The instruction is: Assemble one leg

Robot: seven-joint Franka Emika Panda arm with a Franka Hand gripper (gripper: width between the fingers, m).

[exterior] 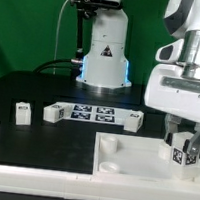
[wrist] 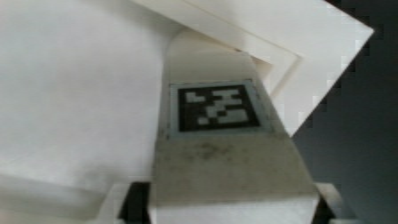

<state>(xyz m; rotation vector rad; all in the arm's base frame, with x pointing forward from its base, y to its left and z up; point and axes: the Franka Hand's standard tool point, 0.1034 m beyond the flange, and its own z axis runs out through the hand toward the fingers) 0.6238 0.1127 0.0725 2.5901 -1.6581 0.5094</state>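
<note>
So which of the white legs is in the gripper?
The leg at the exterior view's right, over the panel; the other legs are on the table.

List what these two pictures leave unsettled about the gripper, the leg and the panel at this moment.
- Exterior view: whether the leg is seated in the panel; its lower end is in view, but contact is hard to judge.
- Exterior view: tags on the marker board are too small to read.
- Wrist view: the leg fills the middle of the frame, hiding whatever lies behind it.
- Wrist view: the fingertips show only at the bottom edge.
</note>
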